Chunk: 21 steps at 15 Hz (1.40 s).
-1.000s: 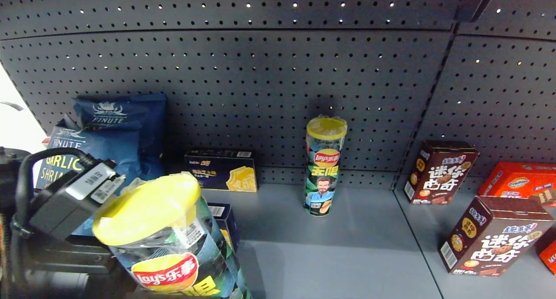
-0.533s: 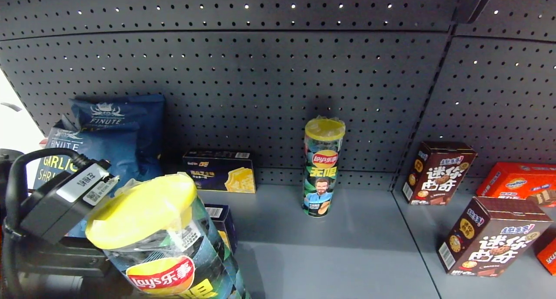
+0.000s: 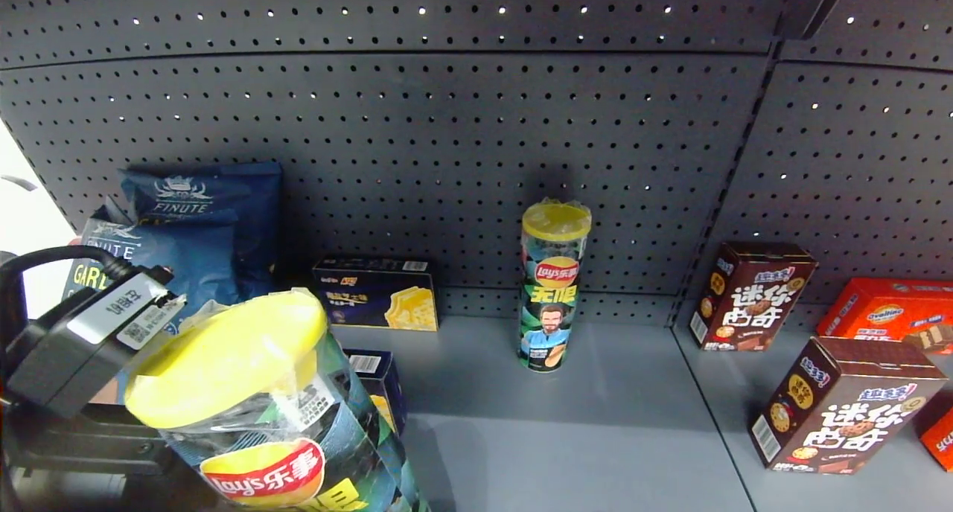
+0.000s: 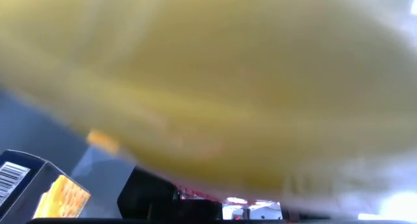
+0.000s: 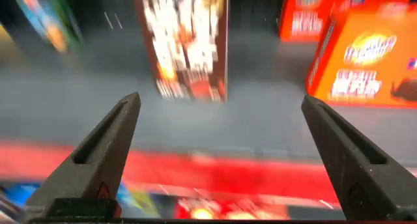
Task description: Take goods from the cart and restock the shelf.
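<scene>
Chip can [image 3: 268,415] at the lower left of the head view, yellow lid [image 3: 223,356] up, body tilted, off the shelf [image 3: 581,430] and in front of its left part. Left gripper [image 3: 149,452] carries it: fingers clamped on the can's body near the top, mostly hidden behind the can. In the left wrist view the lid [image 4: 215,74] sits right against the lens, with a dark blue box [image 4: 39,188] beyond it.

Second chip can [image 3: 555,285] upright near the middle of the shelf, close to the pegboard back panel [image 3: 447,125], well apart from the held one.

Left part of the shelf: two blue snack bags [image 3: 201,222] leaning at the back, one in front of the other. Just beside them a dark blue box [image 3: 376,292] with a yellow picture, lying against the back panel. Another dark box [image 3: 383,382] nearer the front, partly covered by the held can.

Right part: two brown boxes, one at the back [image 3: 752,292] and one nearer the front [image 3: 841,400], both upright. Orange box [image 3: 886,311] at the back, far right.

Right gripper [image 5: 219,100]: fingers wide apart, nothing between them. It faces the shelf deck [image 5: 247,126], with a brown box [image 5: 186,42] and orange boxes [image 5: 365,55] ahead of it, none touching the fingers
</scene>
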Available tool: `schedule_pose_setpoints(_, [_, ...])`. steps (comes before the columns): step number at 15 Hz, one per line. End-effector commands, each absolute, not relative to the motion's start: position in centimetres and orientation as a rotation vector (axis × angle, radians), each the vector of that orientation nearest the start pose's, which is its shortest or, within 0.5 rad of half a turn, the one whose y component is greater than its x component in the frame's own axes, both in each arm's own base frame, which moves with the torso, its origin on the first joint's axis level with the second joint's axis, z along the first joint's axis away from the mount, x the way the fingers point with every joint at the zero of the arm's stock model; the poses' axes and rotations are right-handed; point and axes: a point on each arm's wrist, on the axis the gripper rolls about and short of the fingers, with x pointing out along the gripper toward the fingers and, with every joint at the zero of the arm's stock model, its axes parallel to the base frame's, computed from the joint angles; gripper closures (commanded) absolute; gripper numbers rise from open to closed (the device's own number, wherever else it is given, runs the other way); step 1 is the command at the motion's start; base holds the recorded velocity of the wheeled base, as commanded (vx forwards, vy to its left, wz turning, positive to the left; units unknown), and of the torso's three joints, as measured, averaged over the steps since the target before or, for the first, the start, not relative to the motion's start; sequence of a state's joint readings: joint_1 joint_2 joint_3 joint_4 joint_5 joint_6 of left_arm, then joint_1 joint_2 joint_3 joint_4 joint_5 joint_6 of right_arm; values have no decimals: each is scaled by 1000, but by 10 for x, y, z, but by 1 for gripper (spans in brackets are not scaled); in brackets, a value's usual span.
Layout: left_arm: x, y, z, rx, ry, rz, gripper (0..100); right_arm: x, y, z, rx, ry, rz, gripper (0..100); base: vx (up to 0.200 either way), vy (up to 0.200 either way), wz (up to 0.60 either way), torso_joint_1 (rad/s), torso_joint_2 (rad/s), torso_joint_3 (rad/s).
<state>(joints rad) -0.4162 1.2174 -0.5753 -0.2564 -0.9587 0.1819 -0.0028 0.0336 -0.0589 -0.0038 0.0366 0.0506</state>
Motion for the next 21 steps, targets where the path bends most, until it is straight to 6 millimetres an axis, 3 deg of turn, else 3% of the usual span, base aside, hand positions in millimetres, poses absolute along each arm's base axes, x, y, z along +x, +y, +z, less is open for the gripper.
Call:
schedule_pose_setpoints(1, [142, -83, 199, 37, 284, -1386, 100, -1, 2, 207, 150, -49, 148, 0, 0, 0, 0, 0, 0, 0])
schedule_pose_setpoints(3, [141, -82, 197, 34, 294, -1386, 100, 15, 6, 233, 9, -25, 295, 0, 0, 0, 0, 0, 0, 0])
schedule_pose_setpoints(7, [141, -82, 196, 34, 295, -1385, 100, 58, 24, 249, -87, 88, 531, 0, 0, 0, 0, 0, 0, 0])
schedule_pose_setpoints(9, [142, -83, 196, 34, 295, -1385, 100, 87, 48, 267, -128, 115, 659, 0, 0, 0, 0, 0, 0, 0])
schedule_pose_setpoints(12, [143, -83, 196, 34, 295, -1385, 100, 127, 81, 278, -153, 130, 748, 0, 0, 0, 0, 0, 0, 0])
schedule_pose_setpoints(16, [142, -83, 197, 35, 290, -1389, 100, 162, 119, 278, -171, 174, 818, 0, 0, 0, 0, 0, 0, 0])
schedule_pose_setpoints(21, [140, -83, 196, 34, 294, -1397, 100, 190, 141, 266, -191, 184, 882, 0, 0, 0, 0, 0, 0, 0])
